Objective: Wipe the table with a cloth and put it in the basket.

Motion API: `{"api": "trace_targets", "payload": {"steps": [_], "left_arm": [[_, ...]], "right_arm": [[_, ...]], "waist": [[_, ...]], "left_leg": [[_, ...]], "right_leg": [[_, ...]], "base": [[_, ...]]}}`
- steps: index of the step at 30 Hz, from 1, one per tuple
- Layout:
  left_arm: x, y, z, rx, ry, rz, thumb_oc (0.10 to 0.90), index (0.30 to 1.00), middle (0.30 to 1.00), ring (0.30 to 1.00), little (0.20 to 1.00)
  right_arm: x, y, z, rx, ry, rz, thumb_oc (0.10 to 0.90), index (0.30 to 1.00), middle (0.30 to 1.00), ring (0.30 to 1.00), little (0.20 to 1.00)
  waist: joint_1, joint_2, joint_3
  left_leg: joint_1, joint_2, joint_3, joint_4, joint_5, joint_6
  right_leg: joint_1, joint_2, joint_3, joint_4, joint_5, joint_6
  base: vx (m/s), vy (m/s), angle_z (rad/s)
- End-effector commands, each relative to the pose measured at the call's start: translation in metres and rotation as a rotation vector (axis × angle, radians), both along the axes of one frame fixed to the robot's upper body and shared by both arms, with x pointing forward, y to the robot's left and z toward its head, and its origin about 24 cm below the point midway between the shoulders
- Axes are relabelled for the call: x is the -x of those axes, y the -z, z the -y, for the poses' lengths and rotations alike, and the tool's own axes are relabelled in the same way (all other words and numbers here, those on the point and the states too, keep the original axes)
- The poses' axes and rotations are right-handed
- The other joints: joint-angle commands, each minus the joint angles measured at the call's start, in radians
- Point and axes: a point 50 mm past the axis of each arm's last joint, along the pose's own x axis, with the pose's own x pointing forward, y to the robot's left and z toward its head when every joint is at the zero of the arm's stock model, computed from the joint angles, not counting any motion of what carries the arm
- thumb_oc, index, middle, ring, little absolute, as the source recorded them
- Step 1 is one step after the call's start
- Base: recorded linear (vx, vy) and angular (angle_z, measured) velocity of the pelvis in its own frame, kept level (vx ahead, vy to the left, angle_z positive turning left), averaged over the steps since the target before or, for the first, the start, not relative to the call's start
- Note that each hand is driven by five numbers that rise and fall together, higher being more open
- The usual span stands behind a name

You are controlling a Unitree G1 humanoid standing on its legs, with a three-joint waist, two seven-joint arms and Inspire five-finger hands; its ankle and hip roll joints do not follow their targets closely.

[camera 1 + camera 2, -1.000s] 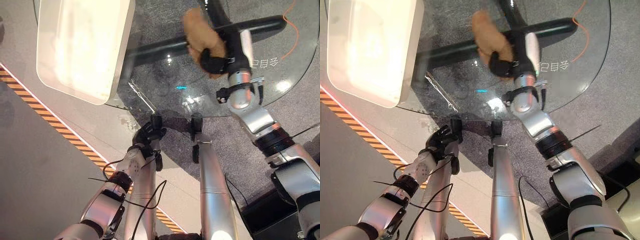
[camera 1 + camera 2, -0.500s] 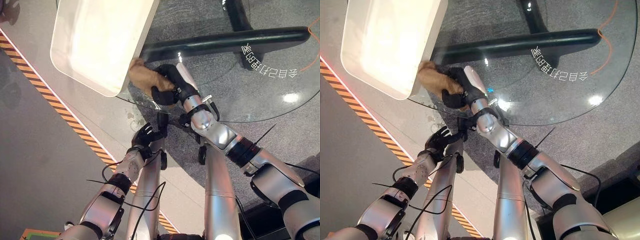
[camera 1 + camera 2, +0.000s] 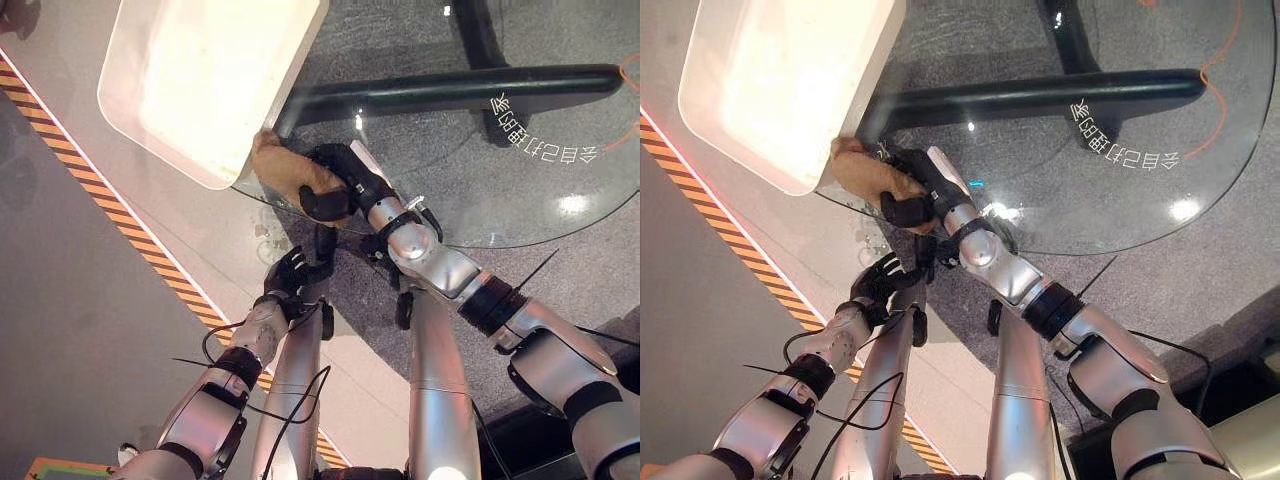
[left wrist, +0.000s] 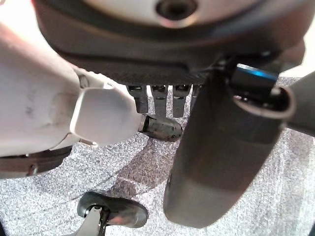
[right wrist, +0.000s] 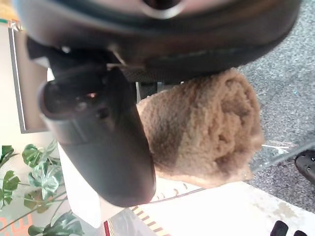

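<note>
Since a second ago, right hand (image 3: pixel 338 186) carried the brown cloth (image 3: pixel 283 168), fingers curled round it, from far-right glass table (image 3: pixel 520 215) to the near-left edge beside the white basket (image 3: pixel 200 80); next: lift it over the rim

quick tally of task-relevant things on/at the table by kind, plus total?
Cloth: 1, brown, bunched in the right robot hand — cloth at the table's near-left edge.
Basket: 1, white basket on the table's left side.
Table: 1, round glass table.
Total: 3
</note>
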Motion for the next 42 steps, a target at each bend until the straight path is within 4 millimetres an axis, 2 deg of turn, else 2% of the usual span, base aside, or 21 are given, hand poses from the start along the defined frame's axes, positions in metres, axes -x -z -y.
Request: {"api": "trace_targets", "payload": {"steps": [1, 15, 23, 26, 30, 34, 38, 39, 42], "left_arm": [[0.017, 0.023, -0.019, -0.061, -0.023, -0.047, 0.8, 0.9, 0.9, 0.9, 0.9], [0.019, 0.01, -0.022, -0.014, -0.107, 0.055, 0.8, 0.9, 0.9, 0.9, 0.9], [0.031, 0.021, -0.026, 0.062, -0.173, 0.031, 0.8, 0.9, 0.9, 0.9, 0.9], [0.035, 0.021, -0.022, 0.179, -0.133, 0.068, 0.8, 0.9, 0.9, 0.9, 0.9], [0.036, 0.008, 0.0, 0.373, -0.001, 0.148, 0.8, 0.9, 0.9, 0.9, 0.9], [0.033, -0.018, 0.019, 0.556, 0.076, 0.232, 0.8, 0.9, 0.9, 0.9, 0.9], [0.032, -0.032, 0.029, 0.616, 0.128, 0.262, 0.8, 0.9, 0.9, 0.9, 0.9], [0.033, -0.042, 0.035, 0.675, 0.161, 0.294, 0.8, 0.9, 0.9, 0.9, 0.9], [0.033, -0.056, 0.041, 0.735, 0.193, 0.348, 0.8, 0.9, 0.9, 0.9, 0.9]], "right_arm": [[0.0, 0.024, 0.011, -0.061, 0.056, -0.077, 0.1, 0.3, 0.3, 0.3, 0.2], [0.016, 0.01, 0.028, -0.26, 0.047, 0.001, 0.1, 0.3, 0.3, 0.3, 0.2], [0.027, 0.006, 0.039, -0.338, 0.044, 0.051, 0.1, 0.3, 0.3, 0.3, 0.2], [0.032, 0.003, 0.044, -0.372, 0.035, 0.069, 0.1, 0.3, 0.3, 0.3, 0.2], [0.039, -0.001, 0.045, -0.412, 0.013, 0.089, 0.1, 0.3, 0.3, 0.3, 0.2], [0.046, -0.007, 0.039, -0.463, -0.023, 0.112, 0.1, 0.3, 0.3, 0.3, 0.2], [0.049, -0.011, 0.037, -0.481, -0.039, 0.129, 0.1, 0.3, 0.3, 0.3, 0.2], [0.051, -0.013, 0.036, -0.472, -0.036, 0.162, 0.1, 0.3, 0.3, 0.3, 0.2], [0.054, -0.019, 0.034, -0.479, -0.056, 0.184, 0.1, 0.3, 0.3, 0.3, 0.2]], "waist": [[0.011, -0.003, -0.013], [-0.003, -0.025, -0.013], [-0.012, -0.037, -0.013], [-0.016, -0.042, -0.013], [-0.017, -0.043, -0.013], [-0.019, -0.047, -0.013], [-0.022, -0.051, -0.013], [-0.023, -0.057, -0.013], [-0.025, -0.063, -0.013]], "left_leg": [[-0.015, -0.015, 0.036, 0.109, -0.114, 0.009], [0.067, -0.007, 0.039, 0.071, -0.112, 0.013], [0.136, -0.008, 0.041, 0.046, -0.112, 0.015], [0.163, -0.005, 0.044, 0.04, -0.116, 0.016], [0.186, -0.004, 0.048, 0.031, -0.118, 0.021], [0.209, -0.006, 0.046, 0.025, -0.122, 0.029], [0.22, -0.008, 0.047, 0.027, -0.126, 0.031], [0.228, -0.008, 0.047, 0.03, -0.13, 0.033], [0.234, -0.008, 0.049, 0.034, -0.133, 0.035]], "right_leg": [[-0.034, 0.032, 0.151, -0.166, 0.123, 0.08], [0.041, 0.046, 0.134, -0.177, 0.122, 0.08], [0.113, 0.057, 0.125, -0.202, 0.12, 0.077], [0.141, 0.056, 0.12, -0.209, 0.118, 0.076], [0.164, 0.058, 0.118, -0.212, 0.118, 0.074], [0.19, 0.057, 0.116, -0.219, 0.117, 0.071], [0.205, 0.055, 0.113, -0.227, 0.12, 0.069], [0.218, 0.054, 0.11, -0.232, 0.122, 0.067], [0.227, 0.053, 0.11, -0.238, 0.125, 0.065]], "base": [[0.0, 0.0, 0.0], [-0.01, -0.014, 0.0], [0.0, -0.002, 0.0], [0.0, -0.005, -0.01], [0.0, 0.0, 0.0], [0.0, 0.0, 0.0], [0.0, -0.009, -0.02], [0.0, 0.0, 0.0], [0.0, 0.0, 0.0]]}}
